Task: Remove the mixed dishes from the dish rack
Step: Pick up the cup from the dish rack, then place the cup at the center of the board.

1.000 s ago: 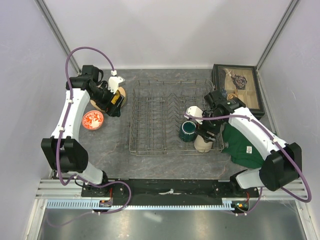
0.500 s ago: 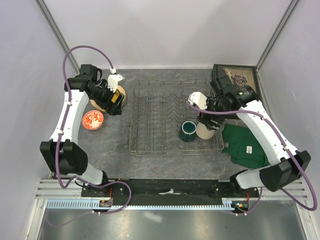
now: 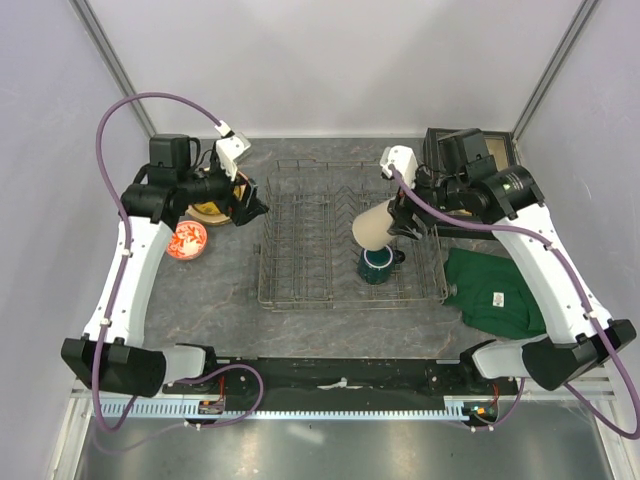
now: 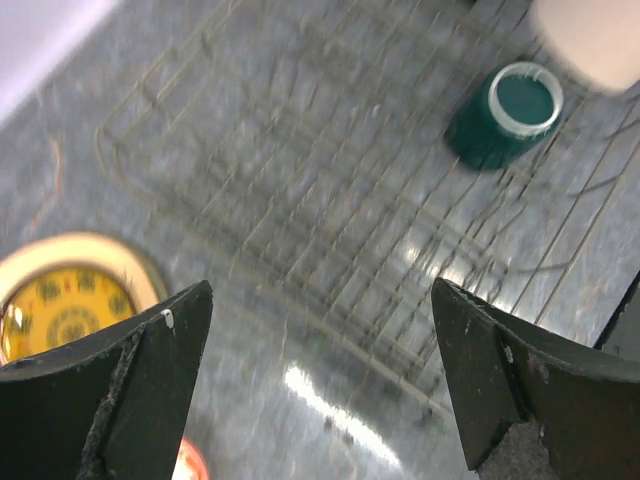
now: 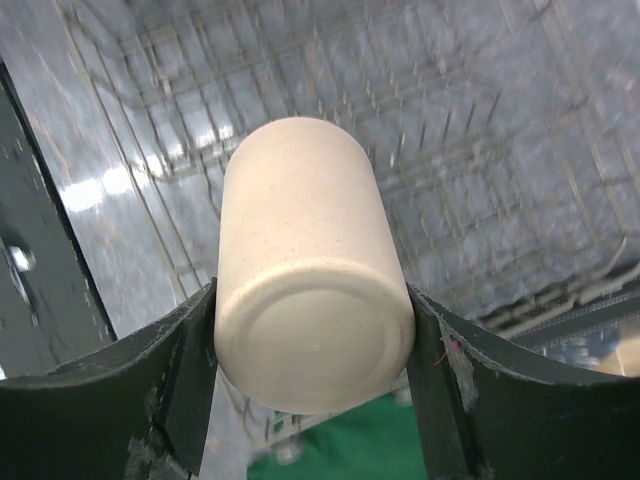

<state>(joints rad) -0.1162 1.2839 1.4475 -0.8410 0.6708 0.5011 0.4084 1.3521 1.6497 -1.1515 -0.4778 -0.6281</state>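
Note:
My right gripper (image 3: 392,222) is shut on the tall beige tumbler (image 3: 373,226) and holds it tilted on its side above the right half of the grey wire dish rack (image 3: 300,240). In the right wrist view both fingers (image 5: 190,385) press the tumbler (image 5: 305,270). The dark green mug (image 3: 378,264) stands in the rack just below it. My left gripper (image 3: 247,206) is open and empty at the rack's left edge. The gold-brown plate (image 3: 208,209) and the red-and-white bowl (image 3: 185,240) lie on the table left of the rack.
A green folded cloth (image 3: 495,292) lies right of the rack. The dark box (image 3: 500,152) stands at the back right, mostly behind my right arm. In the left wrist view the plate (image 4: 70,305), rack (image 4: 330,210) and mug (image 4: 500,115) show below my left gripper (image 4: 320,390).
My right gripper has lifted the tumbler out of the rack's right end, carried it back and left, and tipped it sideways. My left gripper has left the plate and swung toward the rack.

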